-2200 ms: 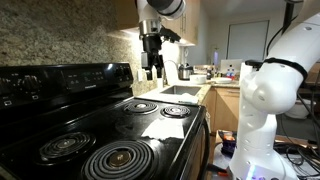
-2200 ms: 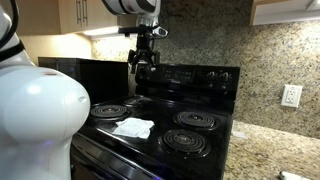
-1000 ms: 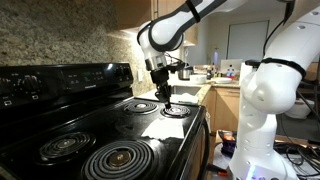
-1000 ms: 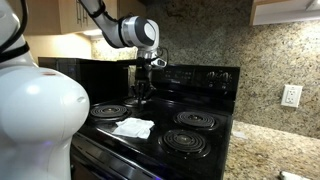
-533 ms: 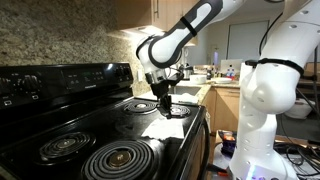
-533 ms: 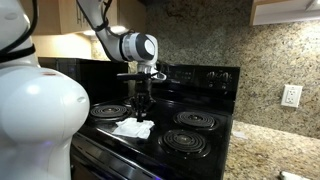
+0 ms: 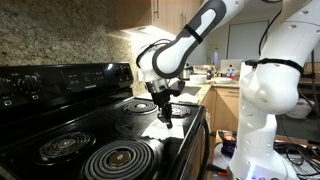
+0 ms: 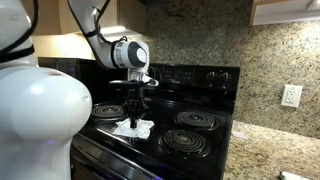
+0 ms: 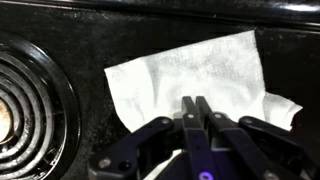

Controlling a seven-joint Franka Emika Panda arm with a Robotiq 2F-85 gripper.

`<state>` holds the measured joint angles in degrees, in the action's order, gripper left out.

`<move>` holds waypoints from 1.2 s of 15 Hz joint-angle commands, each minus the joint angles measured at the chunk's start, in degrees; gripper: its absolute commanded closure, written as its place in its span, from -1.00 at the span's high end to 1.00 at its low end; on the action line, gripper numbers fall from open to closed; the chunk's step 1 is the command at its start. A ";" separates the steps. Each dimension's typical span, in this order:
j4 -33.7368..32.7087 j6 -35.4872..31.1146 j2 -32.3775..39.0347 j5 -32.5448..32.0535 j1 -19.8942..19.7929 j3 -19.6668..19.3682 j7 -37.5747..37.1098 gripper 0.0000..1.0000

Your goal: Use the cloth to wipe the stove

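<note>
The whitish cloth (image 9: 195, 70) lies spread flat on the glossy black stove (image 9: 90, 35), between the coil burners, and shows in both exterior views (image 8: 134, 128) (image 7: 166, 128). My gripper (image 9: 197, 104) points straight down with its fingers pressed together and nothing visibly between them. The tips sit over the near middle of the cloth. I cannot tell from these views whether they press on it. In both exterior views the gripper (image 8: 133, 117) (image 7: 166, 114) hangs low over the stove top near its front edge.
A coil burner (image 9: 25, 100) lies just left of the cloth. The knobbed back panel (image 8: 200, 76) rises behind the burners. A counter with kitchen items (image 7: 196, 76) lies beyond the stove. The robot's white body (image 7: 265, 100) stands beside it. A wall outlet (image 8: 292, 96) is on the granite backsplash.
The arm has come down from high above the stove to just over the cloth, moving toward the front edge. The fingers have closed.
</note>
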<state>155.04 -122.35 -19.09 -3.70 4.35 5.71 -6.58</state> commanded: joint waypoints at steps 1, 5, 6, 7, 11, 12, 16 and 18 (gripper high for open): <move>-3.87 -5.99 5.67 2.68 3.98 4.92 -4.94 -0.82; -8.87 -11.38 13.02 -1.26 4.54 8.59 -11.14 -0.82; -10.29 -11.52 14.72 -2.35 4.54 8.75 -12.11 -0.82; -11.86 -11.10 15.71 -2.93 4.61 8.74 -13.09 -0.83; -10.98 -10.44 11.26 -2.02 4.19 6.06 -10.50 -0.81; -10.81 -10.14 10.06 -1.64 4.12 5.49 -10.10 -0.82; -9.85 -6.69 0.87 2.59 4.21 2.80 -6.05 -0.80; -9.50 -3.49 -3.22 4.19 4.29 1.64 -3.99 -0.79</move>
<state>142.93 -129.73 -14.14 -2.73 8.91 8.43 -14.86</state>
